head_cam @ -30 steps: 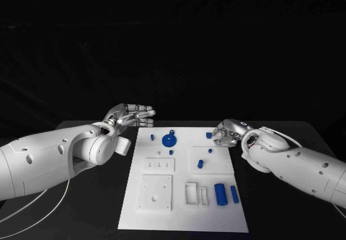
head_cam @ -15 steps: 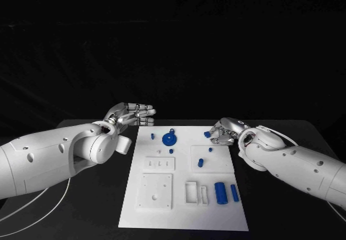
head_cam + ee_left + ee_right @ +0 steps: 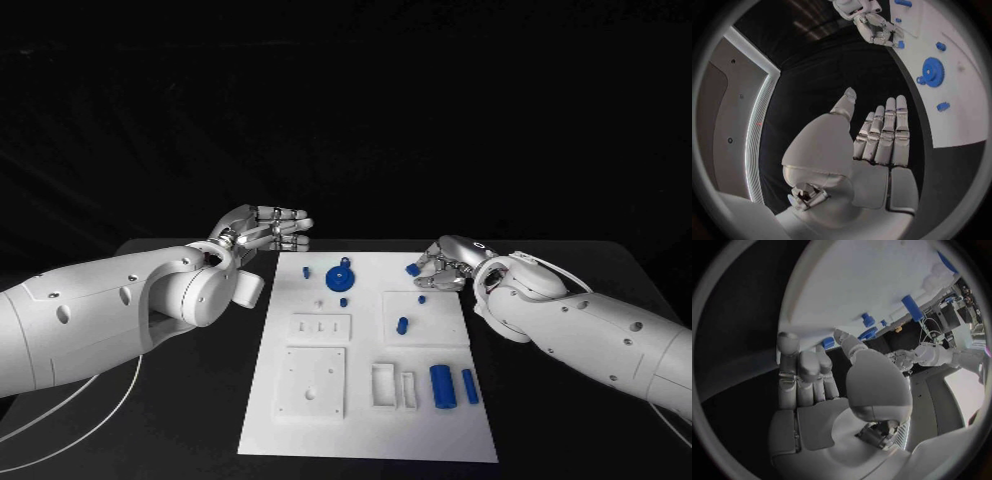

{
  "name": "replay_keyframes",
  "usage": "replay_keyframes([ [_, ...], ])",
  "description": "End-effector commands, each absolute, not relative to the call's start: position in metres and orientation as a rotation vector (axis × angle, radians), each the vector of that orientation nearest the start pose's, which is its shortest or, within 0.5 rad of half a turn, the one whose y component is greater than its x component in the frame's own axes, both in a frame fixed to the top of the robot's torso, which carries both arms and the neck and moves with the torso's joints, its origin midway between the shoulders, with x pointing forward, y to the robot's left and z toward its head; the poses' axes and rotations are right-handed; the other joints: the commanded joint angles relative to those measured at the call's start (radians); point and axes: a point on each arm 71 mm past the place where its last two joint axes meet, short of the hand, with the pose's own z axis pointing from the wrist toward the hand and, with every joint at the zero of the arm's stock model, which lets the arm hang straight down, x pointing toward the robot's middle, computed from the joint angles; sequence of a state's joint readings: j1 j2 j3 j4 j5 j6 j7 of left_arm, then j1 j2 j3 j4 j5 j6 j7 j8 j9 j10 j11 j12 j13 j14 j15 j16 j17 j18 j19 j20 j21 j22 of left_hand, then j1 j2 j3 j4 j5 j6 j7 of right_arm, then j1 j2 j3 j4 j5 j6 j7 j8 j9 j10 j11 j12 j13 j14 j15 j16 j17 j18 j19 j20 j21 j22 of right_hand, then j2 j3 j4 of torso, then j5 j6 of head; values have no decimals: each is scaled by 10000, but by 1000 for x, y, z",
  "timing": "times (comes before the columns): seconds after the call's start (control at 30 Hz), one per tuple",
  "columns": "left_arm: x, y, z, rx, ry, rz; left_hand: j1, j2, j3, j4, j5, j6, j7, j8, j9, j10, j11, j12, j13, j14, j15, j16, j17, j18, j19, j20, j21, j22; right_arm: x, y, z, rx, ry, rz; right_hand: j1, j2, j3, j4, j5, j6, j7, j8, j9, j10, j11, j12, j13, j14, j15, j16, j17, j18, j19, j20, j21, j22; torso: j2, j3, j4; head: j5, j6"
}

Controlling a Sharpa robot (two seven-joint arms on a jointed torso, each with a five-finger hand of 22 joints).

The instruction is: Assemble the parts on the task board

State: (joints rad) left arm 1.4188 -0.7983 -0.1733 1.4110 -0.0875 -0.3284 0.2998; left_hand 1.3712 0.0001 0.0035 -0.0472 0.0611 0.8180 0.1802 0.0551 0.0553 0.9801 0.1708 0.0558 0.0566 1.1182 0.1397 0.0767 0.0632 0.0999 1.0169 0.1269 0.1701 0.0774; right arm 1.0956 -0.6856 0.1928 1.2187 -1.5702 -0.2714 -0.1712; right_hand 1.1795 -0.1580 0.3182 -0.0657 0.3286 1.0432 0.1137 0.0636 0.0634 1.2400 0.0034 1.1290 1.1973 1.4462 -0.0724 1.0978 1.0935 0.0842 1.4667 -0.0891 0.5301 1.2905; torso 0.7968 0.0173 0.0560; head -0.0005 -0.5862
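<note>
The white task board (image 3: pixel 361 420) lies in the middle of the table. A blue gear (image 3: pixel 340 278) and a small blue peg (image 3: pixel 306 271) sit at its far end. Two blue cylinders (image 3: pixel 441 386) lie near its front right. My right hand (image 3: pixel 444 266) is at the board's far right edge, its fingers curled around a small blue part (image 3: pixel 414 268). That part (image 3: pixel 828 343) shows between thumb and fingers, and I cannot tell whether it is pinched. My left hand (image 3: pixel 268 226) hovers off the far left corner, its fingers (image 3: pixel 882 132) straight, holding nothing.
White recessed blocks (image 3: pixel 315 382) stand on the near half of the board, and another blue part (image 3: pixel 400 325) stands in a plate at mid right. A white cable (image 3: pixel 87 410) loops over the black table at the left.
My right hand has crept a little left along with the small blue part at the far right edge. The left hand has barely moved.
</note>
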Motion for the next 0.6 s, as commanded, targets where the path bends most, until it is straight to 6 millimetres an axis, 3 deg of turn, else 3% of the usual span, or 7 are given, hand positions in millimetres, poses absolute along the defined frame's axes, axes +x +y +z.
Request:
replay_keyframes([
  [0.03,530,221,-125,-9097,14607,-13924,30,98,15,-51,57,54,-7,58,11,36,5,42,15,-18,9,-8,14,-68,-3,16,34,-10,548,-220,-185,96,16187,4569,141,39,-270,136,-361,14,-69,-14,2,-40,22,59,-14,7,91,-26,2,119,470,43,-20,-18,1,3,-4,7,-5],
  [0.23,530,220,-125,-9094,14611,-13927,35,106,8,-81,65,62,-7,60,12,28,6,42,14,-20,9,-8,14,-67,-7,17,40,-10,549,-216,-186,180,16134,4538,334,45,-782,576,-1222,27,-84,-12,5,-28,32,78,-15,11,100,-15,4,127,468,52,-19,-49,7,4,17,14,-13],
  [0.43,530,220,-125,-9096,14609,-13923,35,106,8,-81,65,62,-7,60,12,28,6,42,14,-20,9,-8,14,-67,-7,17,40,-10,551,-212,-187,287,16027,4463,413,53,-820,783,-1366,104,-105,-3,12,-10,23,100,-7,12,96,-16,-1,122,469,49,-8,-67,10,2,16,29,-34],
  [0.6,530,221,-125,-9099,14610,-13919,35,106,8,-81,65,62,-7,60,12,28,6,42,14,-20,9,-8,14,-67,-7,17,40,-10,551,-211,-187,371,15922,4385,461,68,-431,784,-1533,387,-171,-11,31,12,-27,115,7,15,59,-14,2,94,470,13,42,-68,11,2,4,47,-50],
])
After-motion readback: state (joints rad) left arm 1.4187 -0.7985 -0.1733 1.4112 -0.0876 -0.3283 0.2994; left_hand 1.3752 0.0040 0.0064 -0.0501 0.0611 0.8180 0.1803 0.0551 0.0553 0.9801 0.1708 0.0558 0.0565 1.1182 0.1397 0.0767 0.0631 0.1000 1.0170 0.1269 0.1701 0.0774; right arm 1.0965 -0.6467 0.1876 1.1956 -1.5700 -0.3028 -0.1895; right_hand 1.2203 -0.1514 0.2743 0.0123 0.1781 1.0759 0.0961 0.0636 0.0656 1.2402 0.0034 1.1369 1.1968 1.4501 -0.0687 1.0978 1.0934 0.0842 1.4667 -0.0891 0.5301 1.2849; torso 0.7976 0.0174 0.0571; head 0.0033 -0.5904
